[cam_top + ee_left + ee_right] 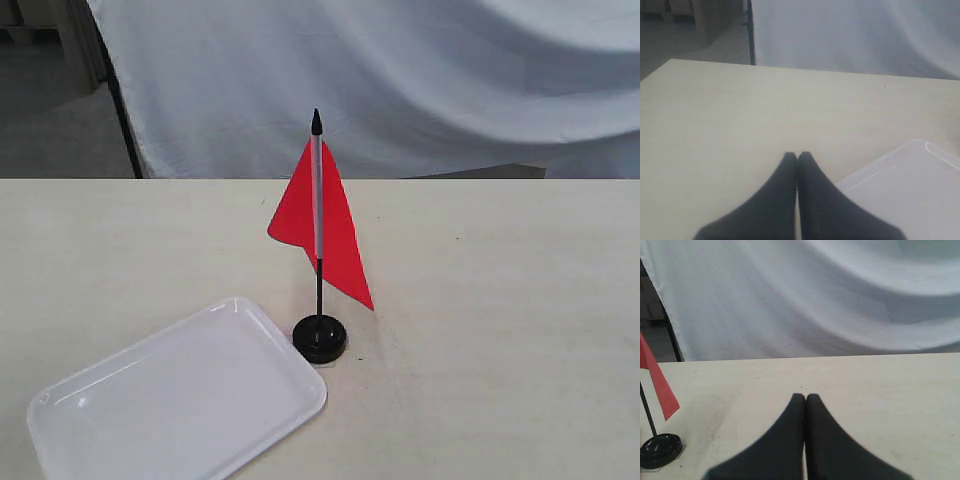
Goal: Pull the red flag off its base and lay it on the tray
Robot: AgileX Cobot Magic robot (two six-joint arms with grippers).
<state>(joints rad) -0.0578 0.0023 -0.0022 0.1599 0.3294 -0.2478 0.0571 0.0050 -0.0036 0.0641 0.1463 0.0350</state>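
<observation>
Past btm edge: tray (180, 400) corner.

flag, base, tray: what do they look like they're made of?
The red flag looks like thin matte cloth: it hangs in soft folds. The base is black with a slight sheen, probably plastic, though metal can't be ruled out. The tray is glossy white, likely plastic or melamine, with bright highlights along its rim.

Even, diffuse light fills all three views, so you find only a faint shadow beside the base (320, 338). Soft glare streaks the tray (180, 400) rim. In the wrist views, the left gripper (797, 157) and right gripper (805, 399) appear dark and out of focus.
</observation>
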